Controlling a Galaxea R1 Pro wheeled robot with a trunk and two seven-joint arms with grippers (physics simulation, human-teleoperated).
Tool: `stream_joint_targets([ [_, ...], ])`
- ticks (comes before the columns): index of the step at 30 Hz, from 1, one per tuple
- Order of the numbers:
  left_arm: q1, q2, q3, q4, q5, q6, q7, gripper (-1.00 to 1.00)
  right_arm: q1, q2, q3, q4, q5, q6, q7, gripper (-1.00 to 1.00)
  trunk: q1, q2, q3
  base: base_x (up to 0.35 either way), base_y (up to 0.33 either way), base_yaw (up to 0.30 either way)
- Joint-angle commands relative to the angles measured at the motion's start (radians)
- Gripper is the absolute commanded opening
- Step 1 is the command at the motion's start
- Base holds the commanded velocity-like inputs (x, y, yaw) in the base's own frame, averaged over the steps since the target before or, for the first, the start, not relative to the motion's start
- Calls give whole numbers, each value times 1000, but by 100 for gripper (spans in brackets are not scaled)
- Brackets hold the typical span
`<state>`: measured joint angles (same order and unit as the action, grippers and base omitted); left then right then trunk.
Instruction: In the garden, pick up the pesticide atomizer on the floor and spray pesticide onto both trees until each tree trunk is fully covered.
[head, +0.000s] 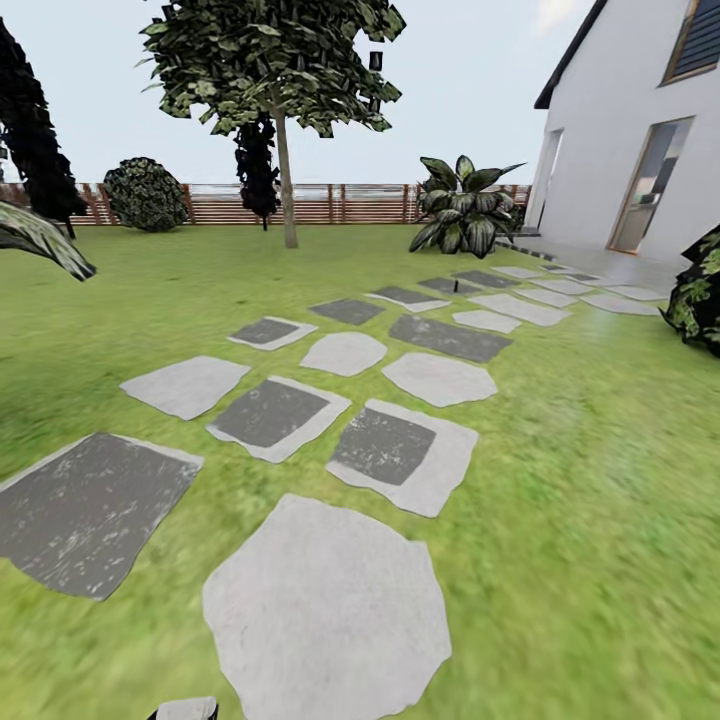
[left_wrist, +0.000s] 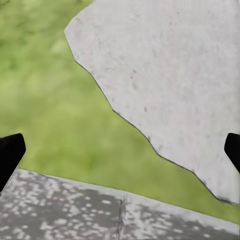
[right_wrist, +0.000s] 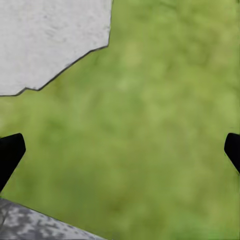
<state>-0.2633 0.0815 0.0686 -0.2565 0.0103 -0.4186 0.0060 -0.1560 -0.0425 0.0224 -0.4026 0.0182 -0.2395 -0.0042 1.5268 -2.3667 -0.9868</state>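
Stage: robot in transit across the garden; nothing picked up yet, by my judgement
Left gripper (left_wrist: 120, 150): fingers spread wide, 2 dark tips at the frame edges, empty; held low over a pale slab (left_wrist: 170, 80) and grass
Right gripper (right_wrist: 120, 150): fingers equally wide, empty, over grass
Pesticide atomizer: possibly the tiny dark speck (head: 456, 287) far along the path; too small to confirm
Tree (head: 285, 150): slim grey trunk, blocky dark leaves, before the slatted fence (head: 340, 203)
Floor (head: 560, 480): blurred green lawn; flat slabs, some whitish, some mottled dark grey
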Motion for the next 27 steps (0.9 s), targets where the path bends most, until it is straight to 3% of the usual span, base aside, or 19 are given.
stream_joint_targets([
  [1, -1, 0, 2, 1, 1, -3, 0, 100, 0, 0, 2, 1, 2, -3, 0, 100, 0, 0, -1, 339, 0, 0],
  [27, -1, 1, 2, -3, 0, -3, 0, 100, 0, 0, 2, -1, 2, -3, 0, 100, 0, 0, -10, 339, 0, 0],
])
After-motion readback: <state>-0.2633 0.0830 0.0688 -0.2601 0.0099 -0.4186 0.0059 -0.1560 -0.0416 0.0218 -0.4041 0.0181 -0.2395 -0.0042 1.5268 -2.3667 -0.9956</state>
